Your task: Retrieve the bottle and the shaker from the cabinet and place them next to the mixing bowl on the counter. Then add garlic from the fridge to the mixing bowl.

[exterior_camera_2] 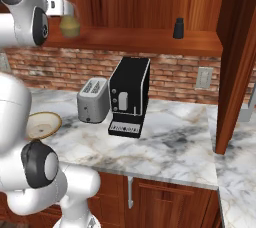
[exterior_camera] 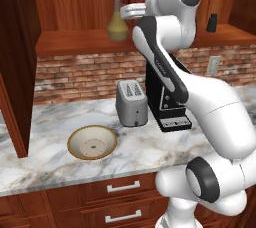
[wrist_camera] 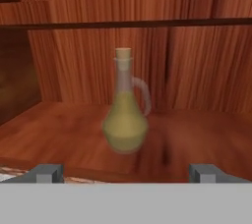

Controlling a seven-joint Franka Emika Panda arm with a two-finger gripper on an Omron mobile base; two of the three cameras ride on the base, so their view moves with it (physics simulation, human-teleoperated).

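Note:
The olive-tan bottle [wrist_camera: 125, 115] with its cork stands upright on the cabinet [exterior_camera: 75, 42] shelf, left of centre. My gripper [wrist_camera: 126, 174] is open at shelf height and points straight at the bottle from just in front, with nothing between its fingertips [wrist_camera: 47, 173]. From the base views the gripper [exterior_camera: 123, 13] [exterior_camera_2: 66, 9] sits close beside the bottle [exterior_camera: 117, 21] [exterior_camera_2: 70, 25] neck. The small black shaker [exterior_camera: 212, 23] [exterior_camera_2: 178, 28] stands further right on the same shelf. The mixing bowl [exterior_camera: 92, 142] [exterior_camera_2: 42, 124] rests on the marble counter [exterior_camera: 45, 157]. The fridge and garlic are out of view.
A silver toaster [exterior_camera: 131, 103] [exterior_camera_2: 93, 99] and a black coffee machine [exterior_camera: 167, 104] [exterior_camera_2: 129, 97] stand on the counter under the shelf, against the brick wall. Open cabinet doors [exterior_camera: 12, 67] [exterior_camera_2: 235, 62] hang at either side. Drawers [exterior_camera: 122, 187] run below the counter.

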